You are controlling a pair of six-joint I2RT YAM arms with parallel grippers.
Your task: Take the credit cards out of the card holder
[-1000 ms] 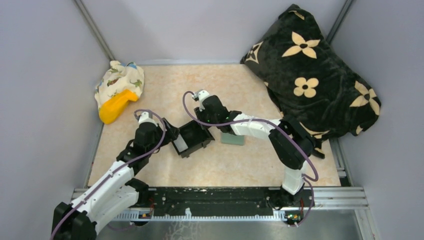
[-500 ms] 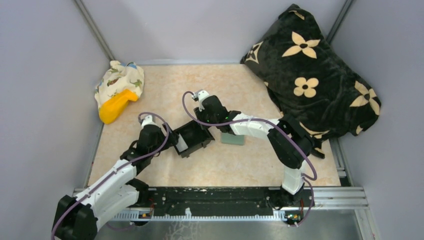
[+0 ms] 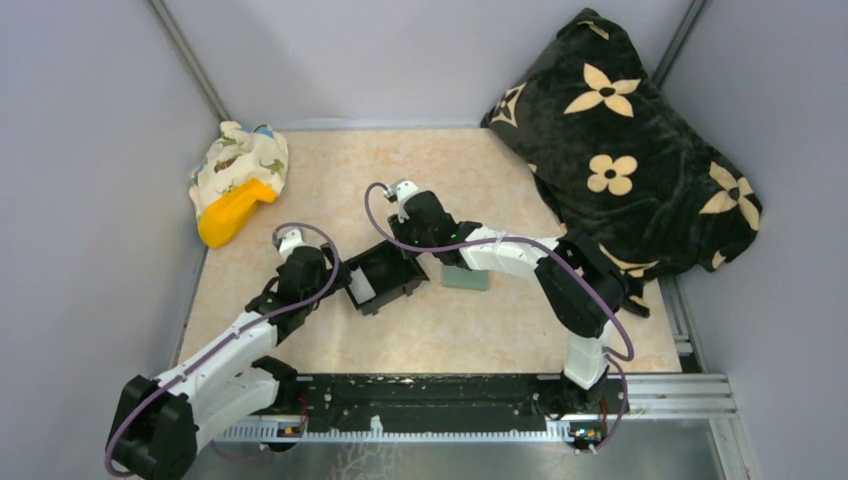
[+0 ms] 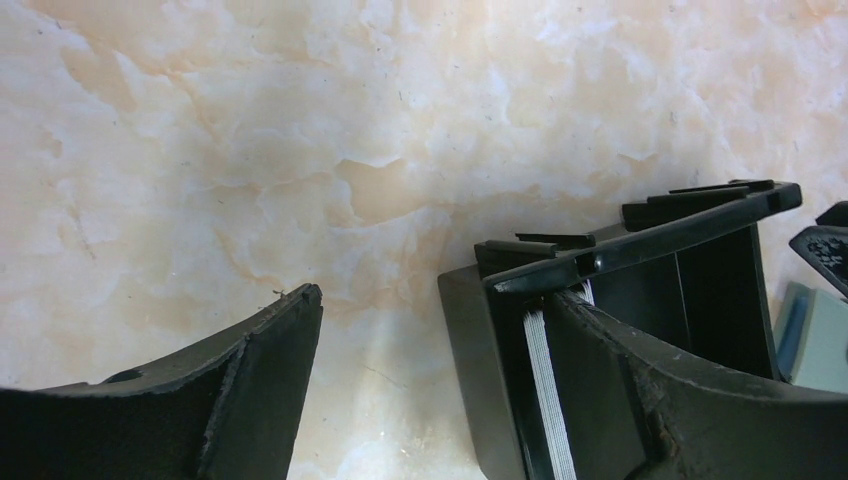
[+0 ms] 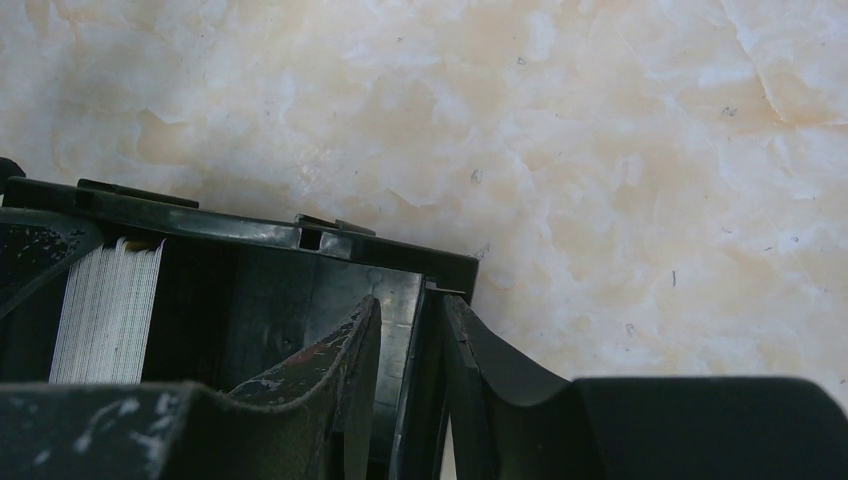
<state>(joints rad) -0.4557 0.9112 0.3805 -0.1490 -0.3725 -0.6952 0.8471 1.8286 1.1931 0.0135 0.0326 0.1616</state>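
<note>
The sage-green card holder (image 3: 466,278) lies closed on the table, right of a black plastic box (image 3: 392,268); its edge shows in the left wrist view (image 4: 815,335). No tan-gold card shows. A stack of thin white cards (image 3: 362,288) stands on edge in the box's left end (image 4: 545,390) (image 5: 105,310). My left gripper (image 3: 345,280) (image 4: 432,300) is open and straddles the box's left wall (image 4: 480,380), one finger inside by the stack and one outside. My right gripper (image 3: 418,255) (image 5: 412,305) is shut on the box's right wall (image 5: 425,370).
A patterned cloth with a yellow toy (image 3: 238,185) lies at the back left. A large black flowered pillow (image 3: 625,150) fills the back right. Grey walls close in the marble-patterned table (image 3: 450,330) on three sides.
My left arm has drawn slightly down and toward the near left. The right arm, the box and the wallet have not moved.
</note>
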